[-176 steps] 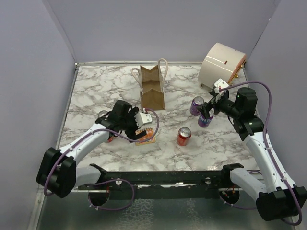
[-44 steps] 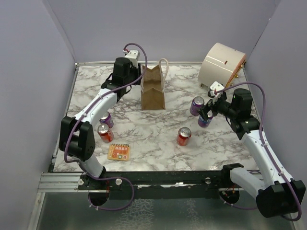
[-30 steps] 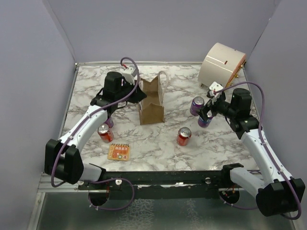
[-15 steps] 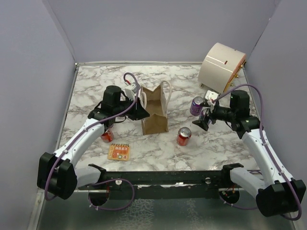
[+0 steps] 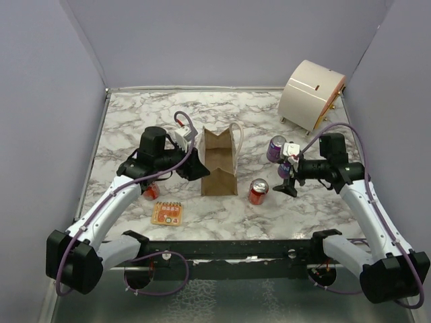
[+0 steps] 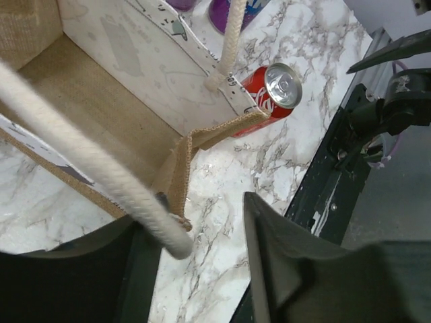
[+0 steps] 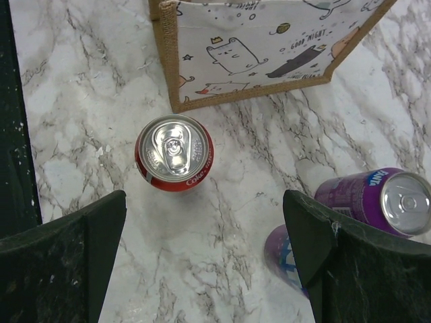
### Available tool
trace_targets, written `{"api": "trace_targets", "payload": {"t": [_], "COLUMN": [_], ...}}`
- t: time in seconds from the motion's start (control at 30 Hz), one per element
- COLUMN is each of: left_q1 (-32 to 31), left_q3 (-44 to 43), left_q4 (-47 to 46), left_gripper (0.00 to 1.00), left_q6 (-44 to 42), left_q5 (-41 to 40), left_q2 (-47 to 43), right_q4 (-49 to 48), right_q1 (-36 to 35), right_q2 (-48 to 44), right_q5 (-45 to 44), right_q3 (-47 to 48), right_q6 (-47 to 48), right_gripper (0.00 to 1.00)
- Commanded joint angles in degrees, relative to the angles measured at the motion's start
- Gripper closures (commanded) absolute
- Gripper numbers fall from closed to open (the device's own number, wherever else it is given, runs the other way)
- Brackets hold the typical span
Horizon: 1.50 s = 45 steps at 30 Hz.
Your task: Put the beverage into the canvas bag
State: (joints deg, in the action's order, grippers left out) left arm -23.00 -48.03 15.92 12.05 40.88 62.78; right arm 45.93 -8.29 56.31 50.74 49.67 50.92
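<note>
The tan canvas bag (image 5: pixel 220 165) stands upright and open mid-table, and I see its empty inside in the left wrist view (image 6: pixel 101 101). My left gripper (image 5: pixel 193 167) is at its left side. One cream handle (image 6: pixel 81 168) runs between the spread fingers (image 6: pixel 199 232), against the left one. A red Coke can (image 5: pixel 258 192) stands just right of the bag, and it also shows in the right wrist view (image 7: pixel 174 153). My right gripper (image 5: pixel 288 183) hovers open and empty (image 7: pixel 205 269) just right of that can. Two purple cans (image 5: pixel 276 149) (image 7: pixel 387 202) stand behind it.
A large cream drum-shaped container (image 5: pixel 311 94) sits at the back right corner. Another red can (image 5: pixel 149 191) stands by my left forearm. A flat orange spiral notepad (image 5: pixel 167 212) lies near the front left. Grey walls enclose the table on three sides.
My left gripper came from the back toward the front, and the bag moved with it to mid-table. My right gripper moved away from the purple cans toward the red can.
</note>
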Motion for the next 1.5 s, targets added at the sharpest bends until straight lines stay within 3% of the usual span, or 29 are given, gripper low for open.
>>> {"api": "trace_targets", "payload": {"t": [0.0,0.13,0.33,0.57,0.73,0.87,1.07,1.47], "left_q1": [-0.3,-0.1,2.9,8.2,9.3,9.7,9.8,12.1], "left_q3": [-3.0,-5.6,-6.9,-6.1,-6.1,-5.1,-5.5,-7.6], "left_q4": [3.8,7.0,9.3,7.5,7.0,6.3,5.9,4.0], "left_gripper": [0.41,0.17,0.04,0.01,0.01,0.01,0.01,0.01], "left_q6": [-5.8,-10.3,-14.8,-13.0,-14.1,-14.0,-14.4,-13.9], "left_q5": [0.2,0.4,0.3,1.2,-2.1,-3.0,-5.6,-18.5], "left_q2": [-2.1,-3.3,-6.5,-10.4,-10.8,-10.9,-10.5,-9.7], "right_q4": [-3.2,-6.4,-12.6,-15.7,-17.7,-17.9,-16.8,-10.7], "right_q1": [-1.8,-6.2,-10.2,-13.4,-14.9,-15.0,-15.0,-15.1], "right_q2": [1.3,3.1,6.5,12.2,14.0,13.5,12.3,4.2], "right_q5": [0.5,-4.2,-9.7,-9.1,-8.2,-8.0,-7.0,0.1], "right_q3": [-2.6,-4.6,-6.7,-7.0,-6.9,-7.0,-6.4,5.1], "right_q6": [-0.5,-2.2,-4.5,-5.2,-6.2,-6.3,-6.4,-11.3], "right_gripper": [0.00,0.00,0.00,0.00,0.06,0.16,0.39,0.83]}}
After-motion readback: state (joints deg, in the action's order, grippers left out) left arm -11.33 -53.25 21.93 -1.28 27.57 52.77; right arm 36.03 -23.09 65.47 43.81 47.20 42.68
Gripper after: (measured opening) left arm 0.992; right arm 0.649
